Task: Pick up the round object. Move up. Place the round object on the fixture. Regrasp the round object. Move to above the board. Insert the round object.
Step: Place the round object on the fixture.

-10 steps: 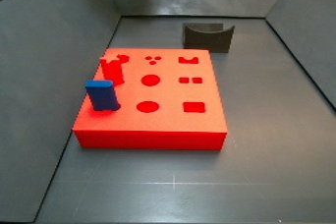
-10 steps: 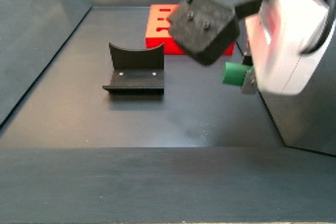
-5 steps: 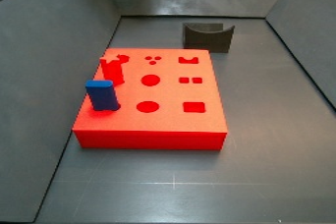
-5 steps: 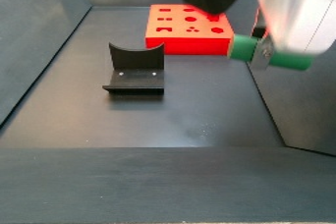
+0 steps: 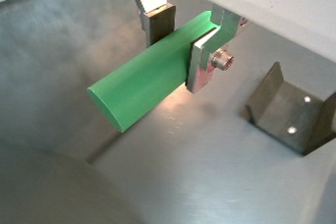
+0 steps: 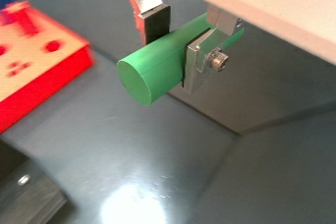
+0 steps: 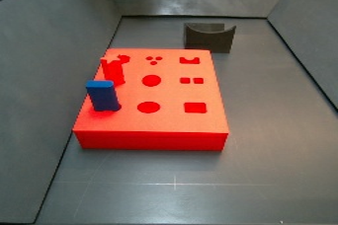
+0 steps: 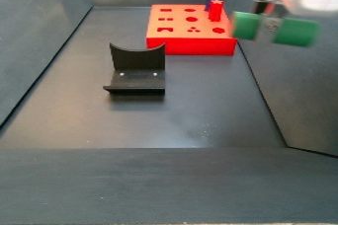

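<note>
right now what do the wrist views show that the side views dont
Only the wrist views give a close look at the tool with its flat silver fingers shut on the round object, held off the floor. Only the side views show the whole board top, with the blue block and red peg standing on it. Both sets share the fixture, the board and the green round object, which is blurred in a side view.

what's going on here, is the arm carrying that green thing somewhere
Yes. The gripper is shut on the green peg, holding it across its length, lifted clear of the floor. In a side view the peg hangs high beside the red board. The dark fixture stands empty. A blue block and a red peg already stand in the board.
</note>
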{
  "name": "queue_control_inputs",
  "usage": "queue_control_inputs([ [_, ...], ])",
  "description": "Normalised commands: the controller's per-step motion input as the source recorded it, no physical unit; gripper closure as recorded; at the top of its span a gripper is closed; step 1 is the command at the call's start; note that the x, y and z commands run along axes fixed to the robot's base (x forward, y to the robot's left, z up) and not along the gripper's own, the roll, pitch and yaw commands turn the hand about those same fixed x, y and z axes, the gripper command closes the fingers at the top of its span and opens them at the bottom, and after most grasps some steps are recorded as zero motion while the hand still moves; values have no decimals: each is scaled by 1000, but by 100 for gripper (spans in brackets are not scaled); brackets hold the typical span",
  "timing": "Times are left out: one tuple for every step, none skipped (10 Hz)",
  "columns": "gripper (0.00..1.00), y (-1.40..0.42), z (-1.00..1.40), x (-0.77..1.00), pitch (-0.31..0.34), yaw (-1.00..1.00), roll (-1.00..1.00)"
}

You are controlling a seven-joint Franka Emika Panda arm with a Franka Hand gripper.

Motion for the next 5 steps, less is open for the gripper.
queue_control_inputs([
  [100,-592,-179,1000,7,1000,14],
  [100,-539,-167,1000,10,1000,11],
  [100,-491,-156,1000,13,1000,8],
  [100,-467,-151,1000,14,1000,7],
  [100,-411,-141,1000,17,1000,5],
])
